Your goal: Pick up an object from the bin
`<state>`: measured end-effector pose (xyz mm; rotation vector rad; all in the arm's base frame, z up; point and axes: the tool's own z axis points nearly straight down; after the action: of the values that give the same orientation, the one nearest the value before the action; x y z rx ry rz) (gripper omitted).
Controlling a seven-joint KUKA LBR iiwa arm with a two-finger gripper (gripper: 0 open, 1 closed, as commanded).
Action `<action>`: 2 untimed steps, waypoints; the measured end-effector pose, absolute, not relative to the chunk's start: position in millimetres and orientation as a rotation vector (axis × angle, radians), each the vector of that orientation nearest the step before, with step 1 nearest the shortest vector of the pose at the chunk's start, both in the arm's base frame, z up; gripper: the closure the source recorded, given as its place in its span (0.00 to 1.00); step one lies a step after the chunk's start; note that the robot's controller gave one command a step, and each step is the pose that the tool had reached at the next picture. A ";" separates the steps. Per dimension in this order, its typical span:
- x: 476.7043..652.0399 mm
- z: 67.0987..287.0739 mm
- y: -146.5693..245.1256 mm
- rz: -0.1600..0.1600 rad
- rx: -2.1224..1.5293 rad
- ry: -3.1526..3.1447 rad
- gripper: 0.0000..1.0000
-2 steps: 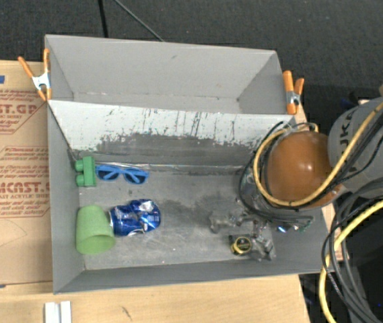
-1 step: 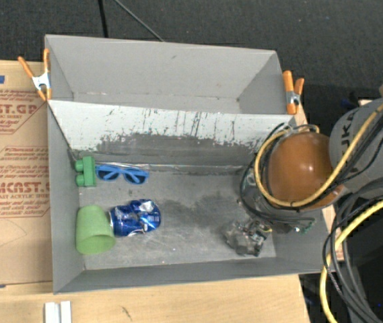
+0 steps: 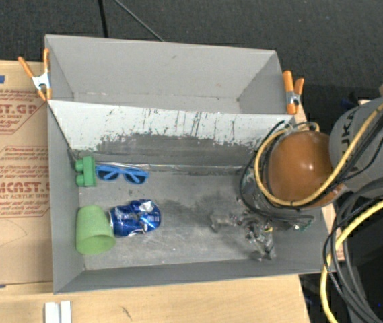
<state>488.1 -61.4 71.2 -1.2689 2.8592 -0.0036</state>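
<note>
Presently, camera view.

Item: claw (image 3: 264, 242), low over the bare grey floor of the bin (image 3: 178, 66), close to the near wall. Whether it stands wide or narrow cannot be told (the orange wrist cover (image 3: 299, 167) sits above it), and nothing is seen held.

Item: crushed blue can (image 3: 134, 219), well apart from the claw toward the view's left. It is the nearest candidate.

Item: green cup (image 3: 93, 229), on its side, touching the can on the side away from the claw.

Item: blue sunglasses (image 3: 123, 175), up and left of the claw, beside a green block (image 3: 85, 171).

Risk, as judged: closing here would take nothing, since no thing lies under the claw. A reach toward the can could shove it against the cup, and its dented skin may slip.
</note>
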 end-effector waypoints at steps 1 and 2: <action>542.0 70.1 -127.9 0.023 -1.483 2.763 0.00; 543.8 71.7 -132.3 0.004 -1.485 2.756 1.00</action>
<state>543.8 -132.3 71.7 -1.4854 2.7561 0.0038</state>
